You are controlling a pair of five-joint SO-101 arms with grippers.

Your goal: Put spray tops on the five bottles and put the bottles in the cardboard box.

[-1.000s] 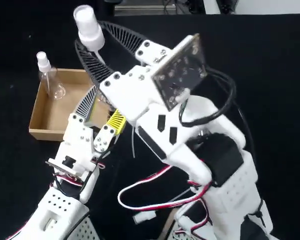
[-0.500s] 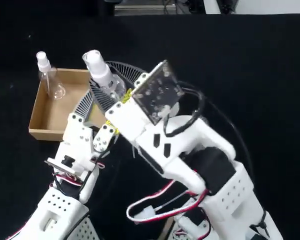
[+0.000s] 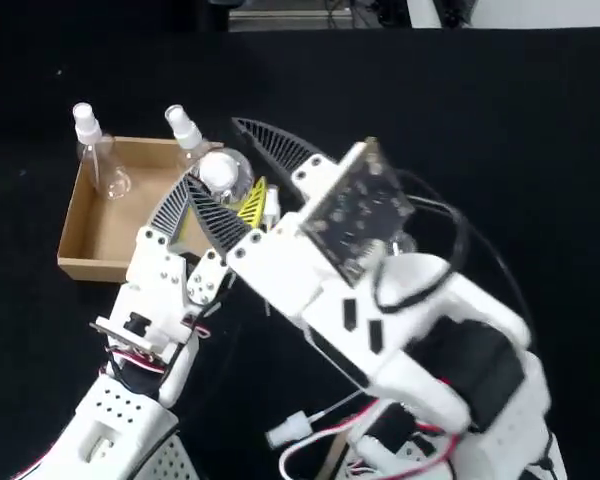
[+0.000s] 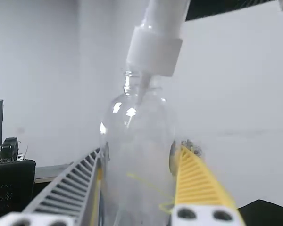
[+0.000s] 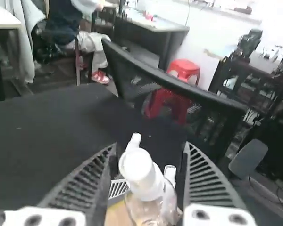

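My left gripper (image 3: pixel 215 205) is shut on a clear bottle (image 4: pixel 137 179) and holds it upright beside the cardboard box (image 3: pixel 90 267). A white spray top (image 4: pixel 155 40) sits tilted on the bottle's neck, its tube inside. The same spray top (image 5: pixel 139 174) stands between the black fingers of my right gripper (image 5: pixel 150 146), which are spread wider than it; the gripper is open. In the high view the right gripper (image 3: pixel 212 150) straddles the spray top (image 3: pixel 223 172) from the side. A capped bottle (image 3: pixel 95 160) stands in the box's far left corner. Another capped bottle (image 3: pixel 182 125) stands at its far right corner.
The black table stretches to the right of and behind the arms. Loose red and white cables (image 3: pixel 310 440) hang by the right arm's base. A chair (image 5: pixel 165 101) and desks stand in the room beyond the table.
The right gripper came down a little with the spray top and set it on the bottle in the left gripper. Its fingers have since spread. The left arm stayed put.
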